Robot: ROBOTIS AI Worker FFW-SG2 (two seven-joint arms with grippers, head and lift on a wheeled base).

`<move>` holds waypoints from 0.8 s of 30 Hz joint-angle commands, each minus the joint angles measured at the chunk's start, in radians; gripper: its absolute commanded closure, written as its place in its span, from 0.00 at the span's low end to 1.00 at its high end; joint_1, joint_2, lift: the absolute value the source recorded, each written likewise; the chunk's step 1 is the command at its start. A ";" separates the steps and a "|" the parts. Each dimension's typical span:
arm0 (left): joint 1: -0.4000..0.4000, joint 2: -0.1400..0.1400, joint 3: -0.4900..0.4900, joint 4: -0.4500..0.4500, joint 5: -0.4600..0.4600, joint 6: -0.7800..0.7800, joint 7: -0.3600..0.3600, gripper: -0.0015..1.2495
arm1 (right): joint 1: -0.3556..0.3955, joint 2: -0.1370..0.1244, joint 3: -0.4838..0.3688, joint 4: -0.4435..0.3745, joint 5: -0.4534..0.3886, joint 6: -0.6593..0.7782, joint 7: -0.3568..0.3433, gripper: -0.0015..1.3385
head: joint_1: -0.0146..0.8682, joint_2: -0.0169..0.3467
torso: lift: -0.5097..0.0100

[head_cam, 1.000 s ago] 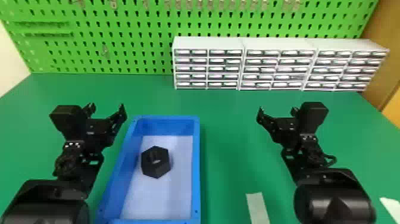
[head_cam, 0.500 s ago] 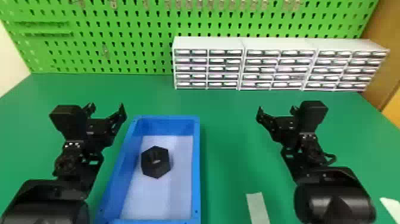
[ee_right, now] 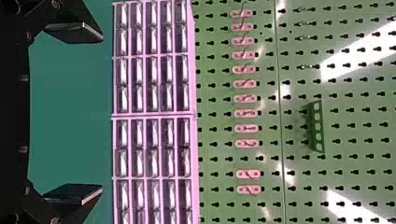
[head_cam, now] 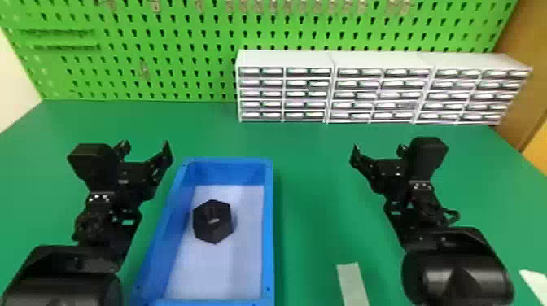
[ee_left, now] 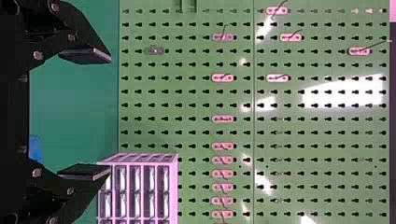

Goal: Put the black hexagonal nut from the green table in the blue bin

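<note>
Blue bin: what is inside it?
The black hexagonal nut lies on the pale floor of the blue bin; the floor beneath the nut is covered.

The black hexagonal nut lies on the pale floor of the blue bin.
</note>
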 commanded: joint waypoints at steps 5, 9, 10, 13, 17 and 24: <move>0.000 0.001 0.000 0.000 0.000 0.000 0.000 0.34 | -0.001 0.000 0.000 -0.002 -0.002 0.000 0.000 0.12 | 0.79 0.19 | 0.79; 0.000 -0.001 0.000 0.000 0.000 0.000 0.000 0.34 | -0.001 0.000 -0.001 -0.003 -0.002 0.000 0.000 0.12 | 0.79 0.19 | 0.79; 0.000 0.001 0.000 -0.001 0.000 0.000 0.000 0.34 | -0.003 0.000 -0.001 -0.003 -0.002 0.000 0.000 0.12 | 0.79 0.19 | 0.79; 0.000 -0.001 0.000 0.000 0.000 0.000 0.000 0.34 | -0.003 0.000 -0.001 -0.003 -0.002 0.000 0.000 0.12 | 0.79 0.19 | 0.79; 0.000 0.001 0.000 0.000 0.000 0.000 0.000 0.34 | -0.004 -0.002 -0.001 -0.003 -0.002 0.000 0.000 0.12 | 0.79 0.19 | 0.79; 0.000 0.001 -0.002 0.000 0.000 0.000 0.000 0.34 | -0.006 -0.002 -0.001 -0.003 -0.002 0.000 0.000 0.12 | 0.79 0.19 | 0.79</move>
